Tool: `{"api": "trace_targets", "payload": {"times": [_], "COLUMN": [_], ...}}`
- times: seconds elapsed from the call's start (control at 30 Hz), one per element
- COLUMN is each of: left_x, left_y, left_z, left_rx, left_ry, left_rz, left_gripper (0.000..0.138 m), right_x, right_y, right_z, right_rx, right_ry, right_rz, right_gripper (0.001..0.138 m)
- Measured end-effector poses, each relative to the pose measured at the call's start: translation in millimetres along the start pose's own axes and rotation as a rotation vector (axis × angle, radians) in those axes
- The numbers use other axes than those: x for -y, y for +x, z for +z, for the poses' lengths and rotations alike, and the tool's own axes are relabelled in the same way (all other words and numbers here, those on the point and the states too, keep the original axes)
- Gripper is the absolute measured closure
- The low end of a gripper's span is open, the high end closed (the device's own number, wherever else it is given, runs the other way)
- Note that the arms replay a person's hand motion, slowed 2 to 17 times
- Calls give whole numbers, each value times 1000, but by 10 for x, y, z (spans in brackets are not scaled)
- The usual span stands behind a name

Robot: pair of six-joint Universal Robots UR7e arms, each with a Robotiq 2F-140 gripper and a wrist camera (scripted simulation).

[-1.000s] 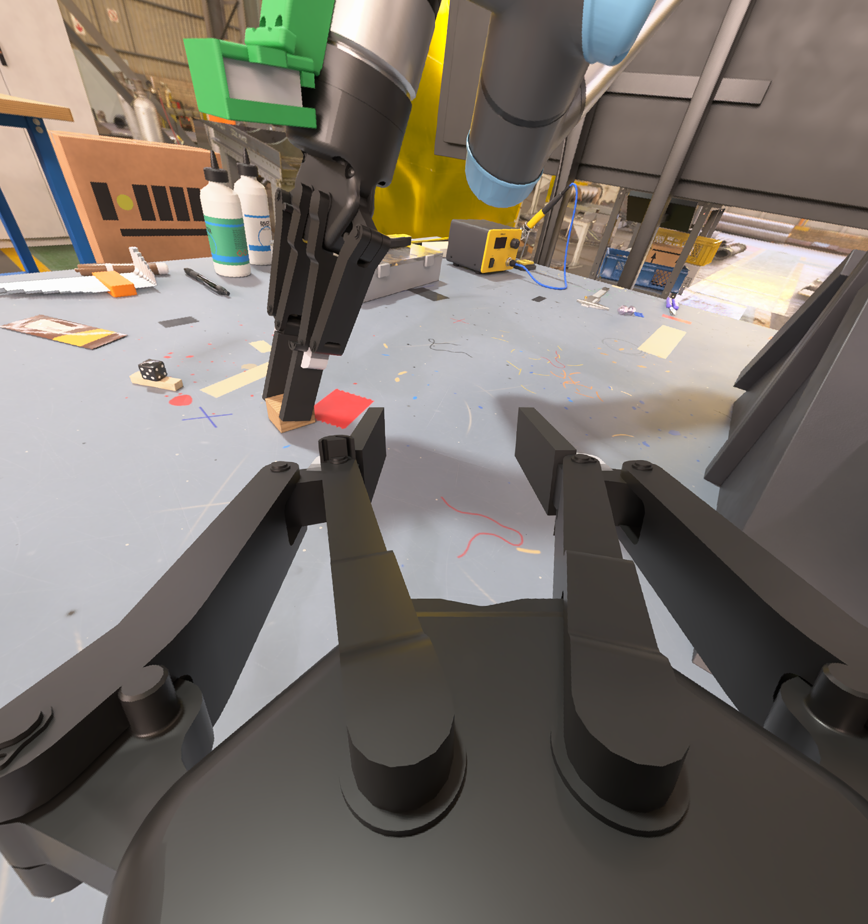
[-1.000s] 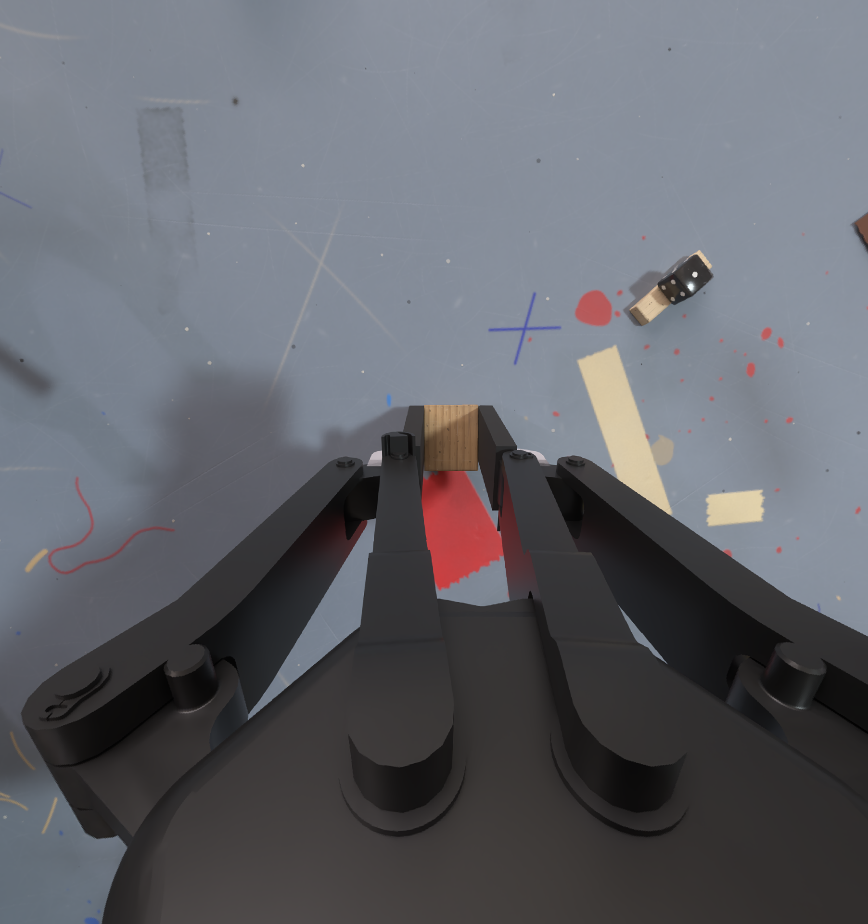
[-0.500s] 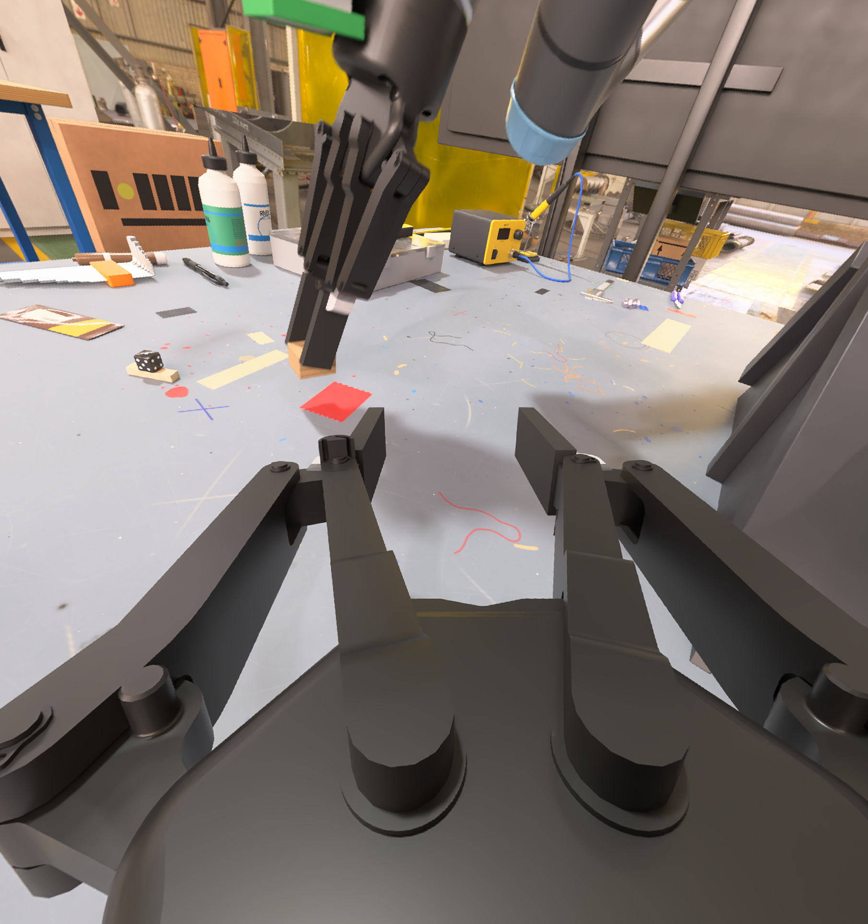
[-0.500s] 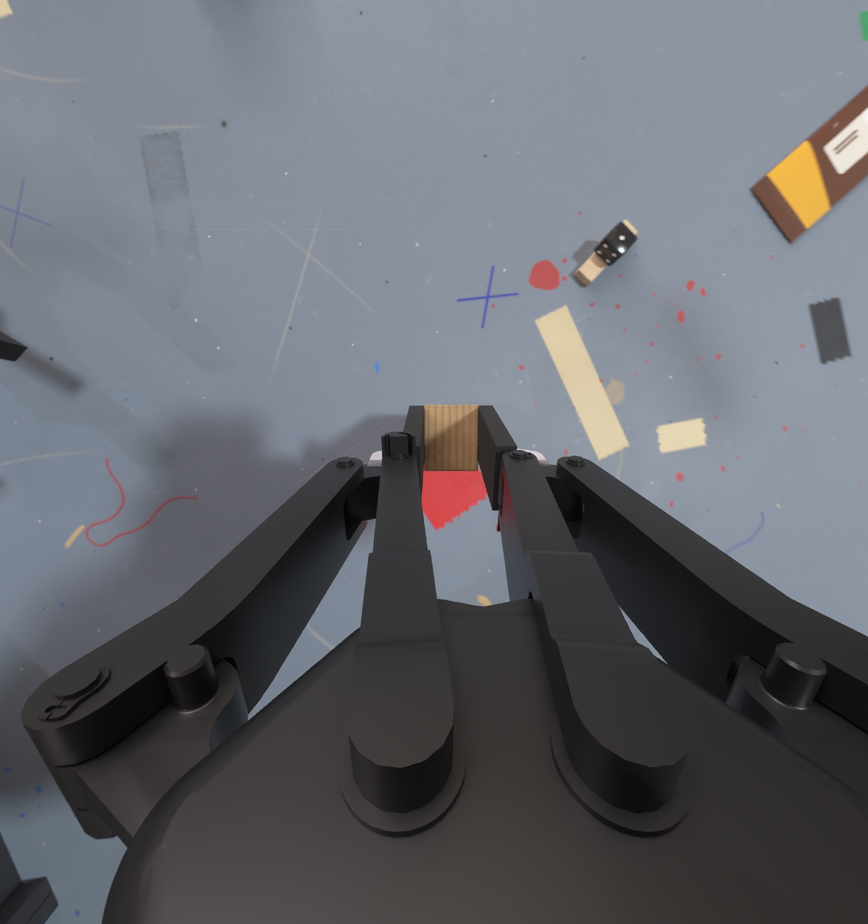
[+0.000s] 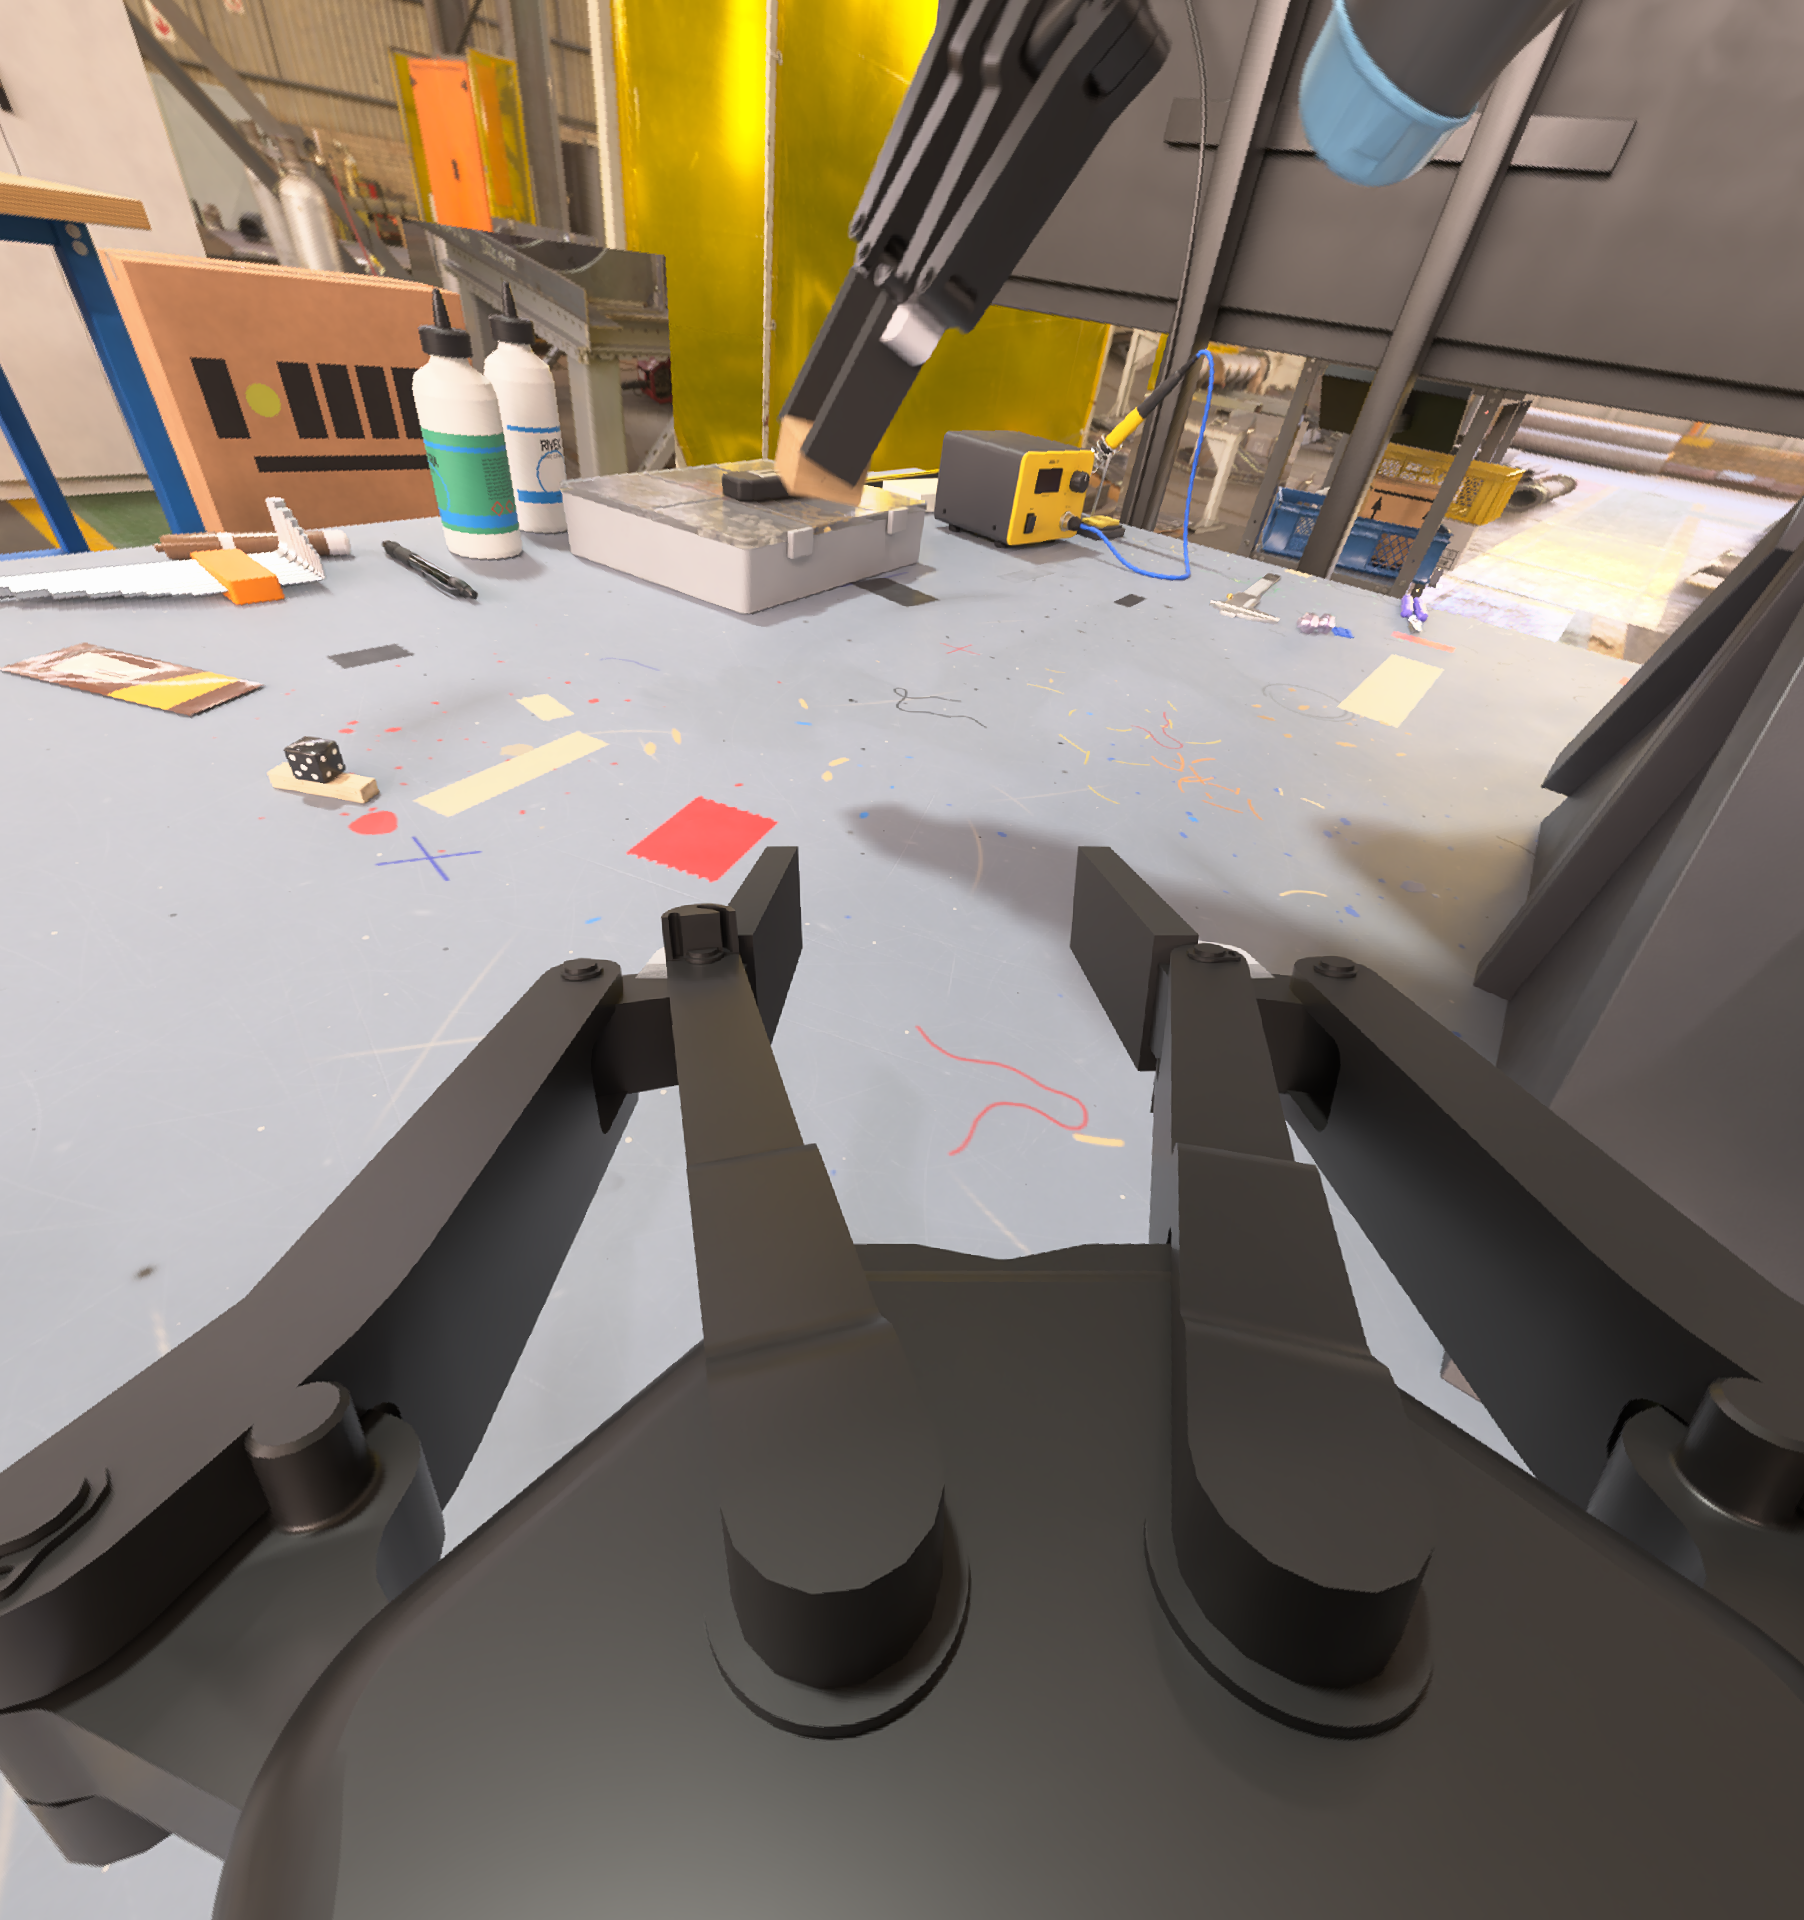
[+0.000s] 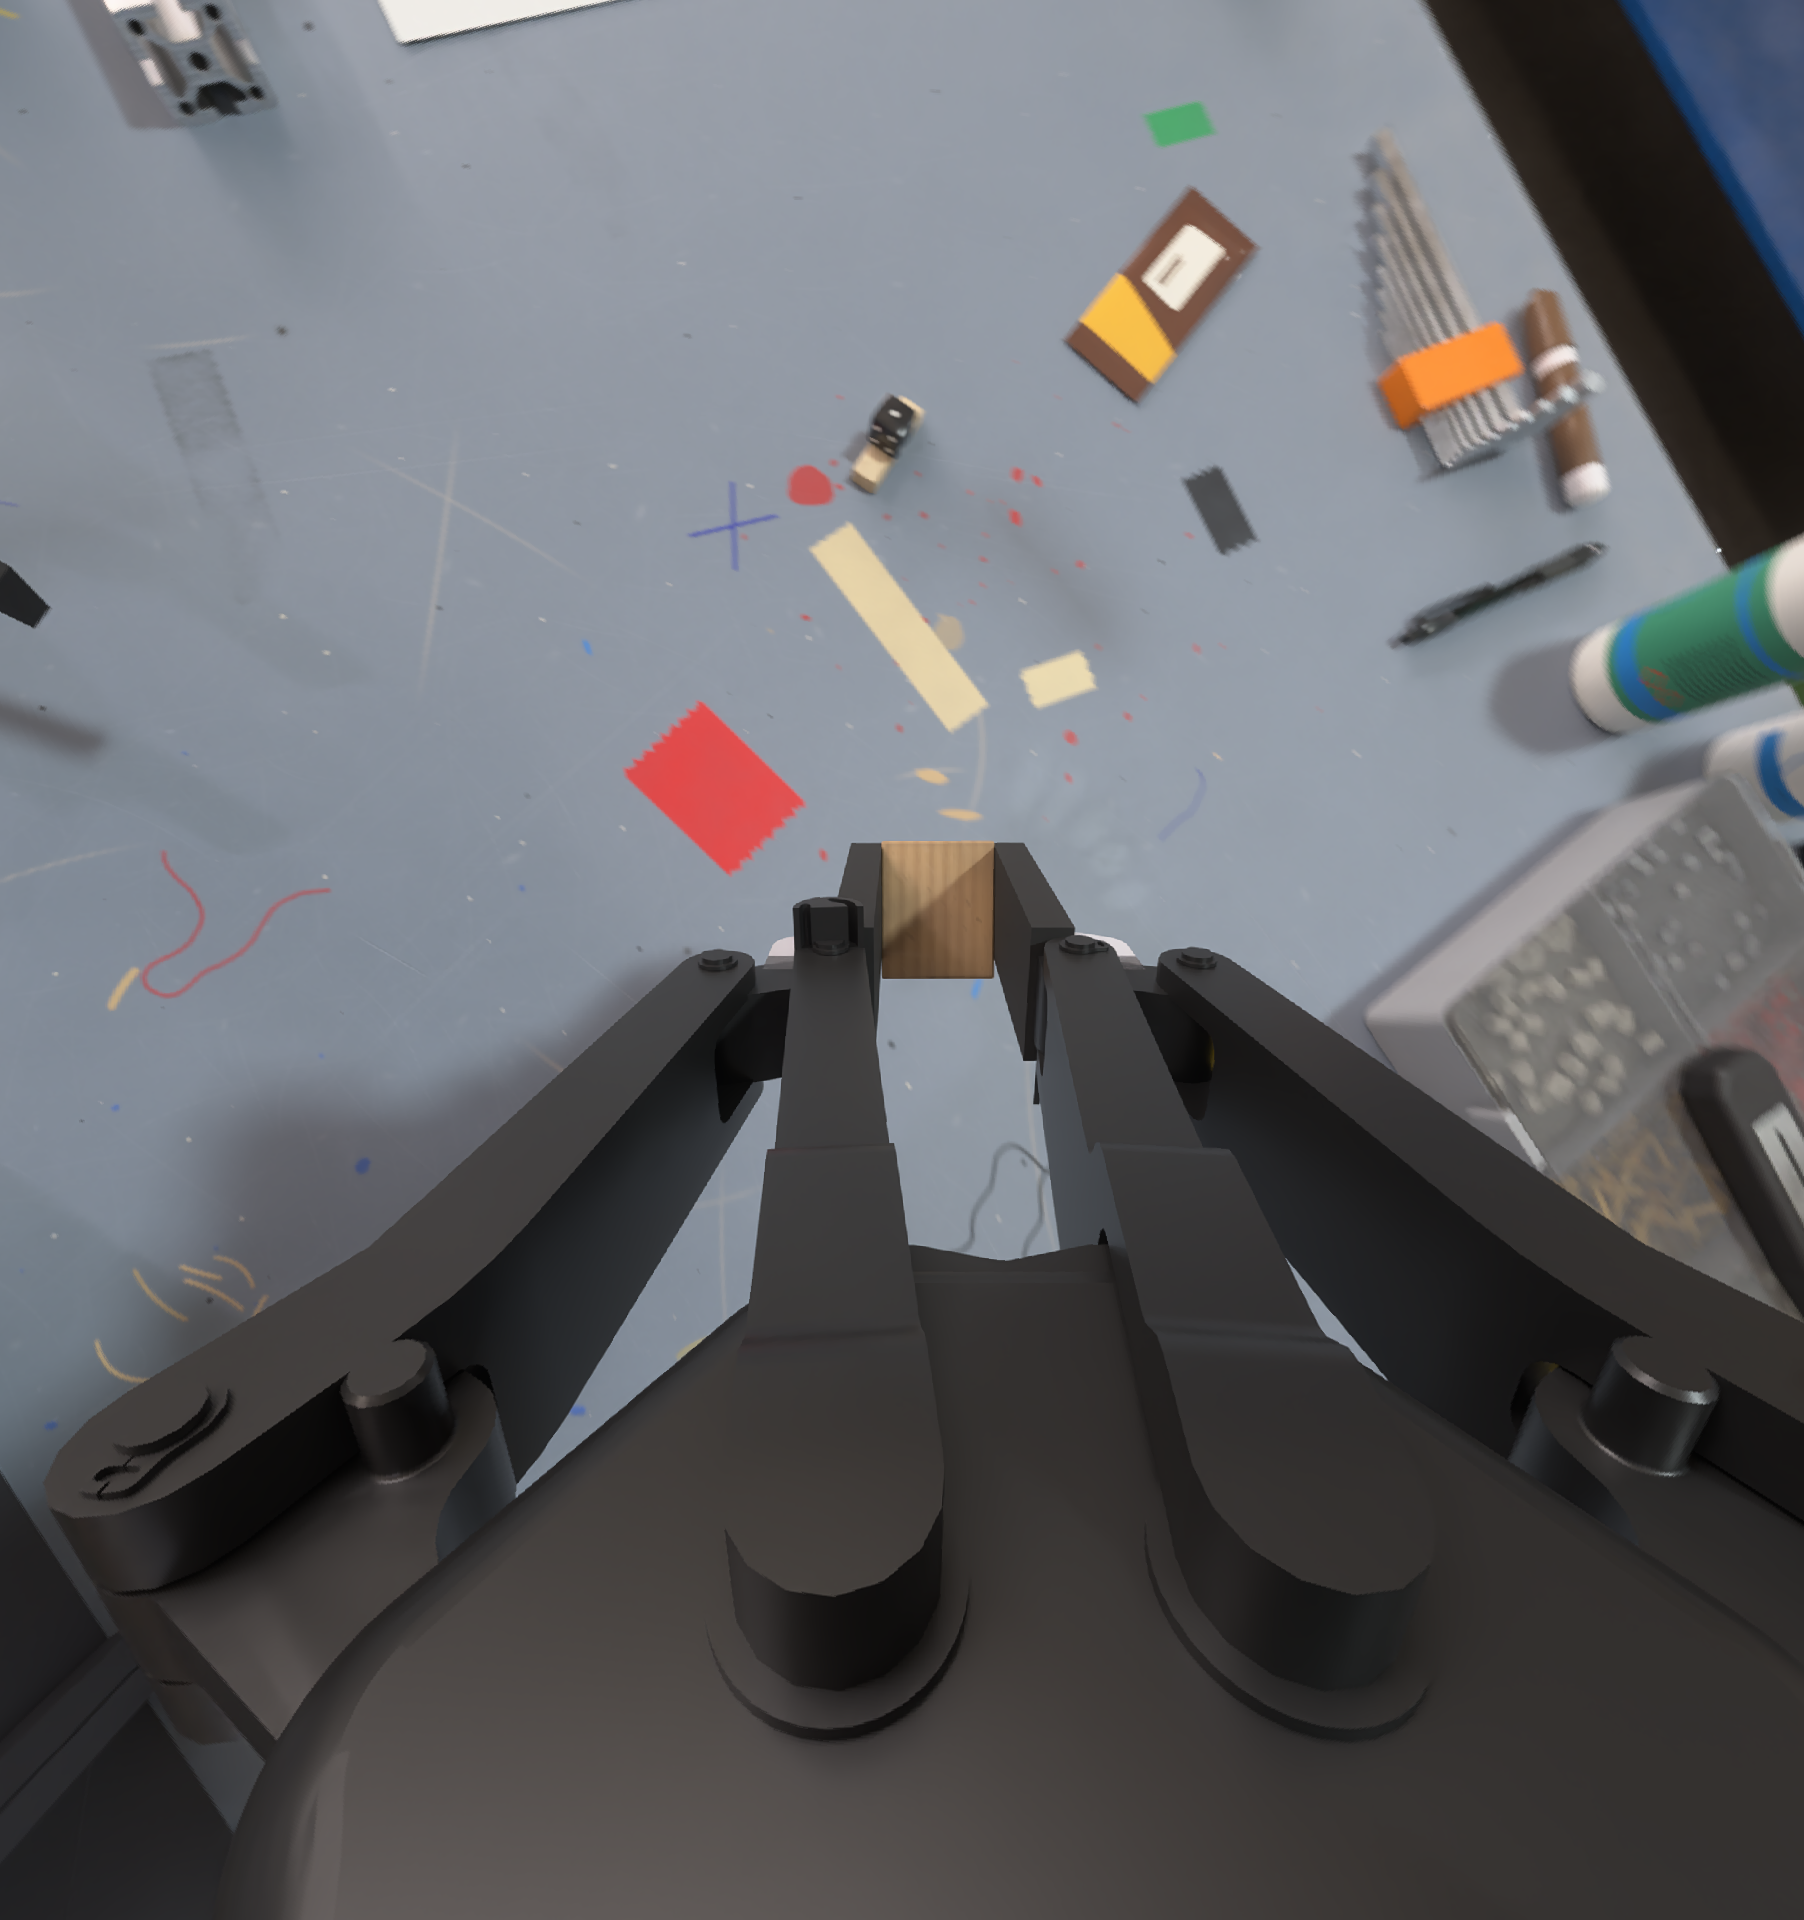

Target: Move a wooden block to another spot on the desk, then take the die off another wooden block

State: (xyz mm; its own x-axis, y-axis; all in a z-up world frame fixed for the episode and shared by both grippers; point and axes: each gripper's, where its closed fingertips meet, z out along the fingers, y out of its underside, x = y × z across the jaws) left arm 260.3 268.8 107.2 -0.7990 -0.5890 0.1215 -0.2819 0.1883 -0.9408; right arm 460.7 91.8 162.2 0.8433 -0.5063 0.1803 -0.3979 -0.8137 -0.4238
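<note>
My right gripper [image 6: 936, 894] is shut on a wooden block [image 6: 936, 912] and holds it high above the grey desk [image 6: 462, 312]. In the left wrist view the right gripper [image 5: 825, 457] hangs at the back with the block [image 5: 796, 457] between its fingers. A black die [image 5: 313, 760] sits on a flat wooden block [image 5: 324, 789] at the left. They also show in the right wrist view, the die [image 6: 895, 423] on its block [image 6: 870, 470]. My left gripper [image 5: 934, 914] is open and empty, low over the desk.
A red patch [image 5: 703, 837] marks the desk near my left fingertips. A grey parts box [image 5: 742, 540], two glue bottles [image 5: 467, 447], a pen [image 5: 430, 569], a yellow soldering station [image 5: 1017, 485], a set of hex keys and a brown card [image 5: 134, 681] line the back and left.
My right gripper has lifted the wooden block off the desk by the red patch and carried it up and toward the parts box. The left gripper has stayed still and open.
</note>
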Motion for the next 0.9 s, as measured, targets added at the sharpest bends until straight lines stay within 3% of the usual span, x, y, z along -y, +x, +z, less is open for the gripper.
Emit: {"api": "trace_targets", "payload": {"times": [0.23, 0.47, 0.6, 0.9], "left_x": [14, 11, 4, 28], "left_y": [-1, 0, 20, 98], "left_z": [18, 75, 117, 180], "left_rx": [-6, -19, -35, -65], "left_ry": [8, 16, 11, 9], "left_rz": [-4, -21, -38, -45], "left_gripper": [68, 69, 69, 69], "right_x": [-546, -1321, -1768, -2601], "right_y": [507, 1017, 1212, 1453], "right_z": [-504, -793, -839, -729], "right_rx": [-104, -241, -281, -286], "right_ry": [8, -58, -102, -167], "right_rz": [134, 294, 381, 544], "right_gripper": [111, 111, 111, 111]}}
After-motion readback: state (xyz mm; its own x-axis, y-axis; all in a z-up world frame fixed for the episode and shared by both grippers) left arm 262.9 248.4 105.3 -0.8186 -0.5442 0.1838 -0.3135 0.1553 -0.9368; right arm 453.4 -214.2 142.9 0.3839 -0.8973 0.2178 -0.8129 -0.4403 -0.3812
